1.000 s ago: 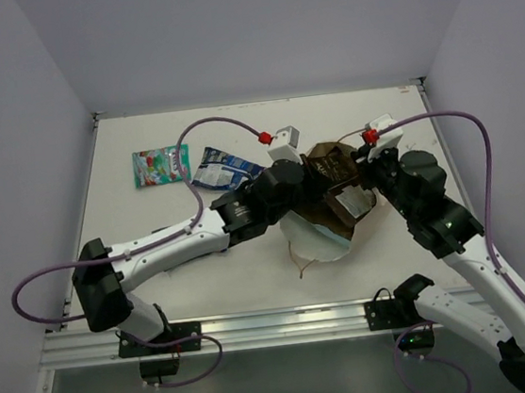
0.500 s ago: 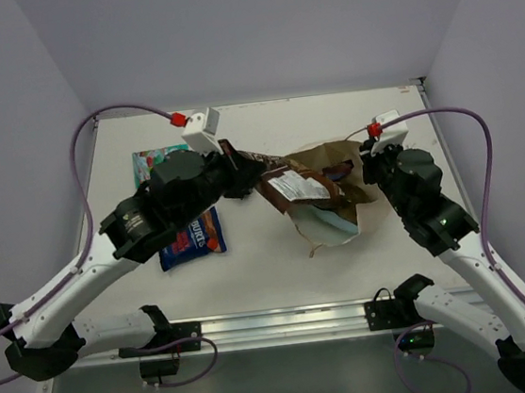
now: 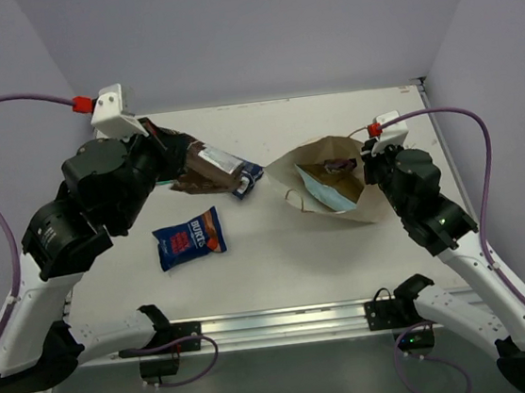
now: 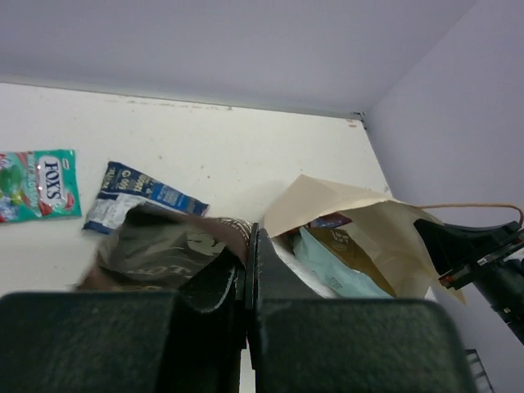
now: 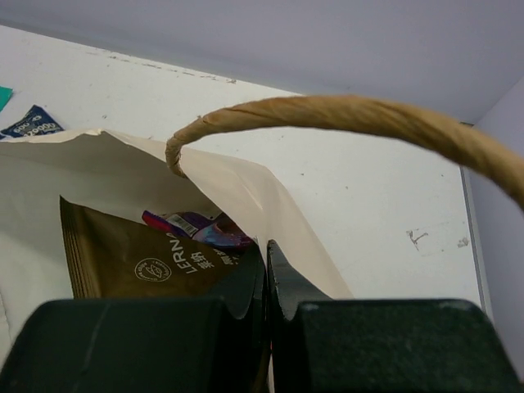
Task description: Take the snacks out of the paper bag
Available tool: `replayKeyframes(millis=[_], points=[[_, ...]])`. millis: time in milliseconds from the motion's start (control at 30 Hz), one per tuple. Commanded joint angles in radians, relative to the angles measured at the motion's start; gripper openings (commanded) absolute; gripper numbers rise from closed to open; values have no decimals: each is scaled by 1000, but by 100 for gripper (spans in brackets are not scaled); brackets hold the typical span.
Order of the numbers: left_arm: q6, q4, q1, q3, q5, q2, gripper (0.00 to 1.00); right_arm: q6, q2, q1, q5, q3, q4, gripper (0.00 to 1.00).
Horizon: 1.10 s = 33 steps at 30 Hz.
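Lighting was bright, even and diffuse, apparently from overhead. The white surface (image 3: 279, 261) read clean, without blown highlights. Only faint, soft-edged shadows lay beside the paper bag (image 3: 364, 211). In the left wrist view the dark brown-white packet (image 4: 164, 250) was smeared, its print illegible. The jaws of the left gripper (image 4: 247, 270) filled the foreground as unfocused black masses, as did those of the right gripper (image 5: 266, 278). The cord handle (image 5: 344, 115), close to that lens, was slightly soft.

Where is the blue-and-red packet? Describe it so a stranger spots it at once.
Start at the paper bag right of centre. Left of it, toward the near edge, the blue-red packet lies flat and alone. Unlike the blue-white packet farther back, it has a red patch and nothing overlaps it.
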Motion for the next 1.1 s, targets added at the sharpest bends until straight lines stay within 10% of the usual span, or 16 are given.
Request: replayKeyframes(millis=[0, 400, 667, 1067], points=[[87, 36, 10, 107, -59, -8, 0, 4, -4, -6, 36, -8, -2, 0], [174, 131, 47, 51, -114, 126, 0, 17, -30, -6, -22, 0, -25, 0], [173, 428, 363, -114, 182, 298, 0, 28, -56, -6, -79, 3, -44, 0], [137, 650, 618, 348, 610, 906, 0, 28, -30, -6, -119, -7, -24, 0]])
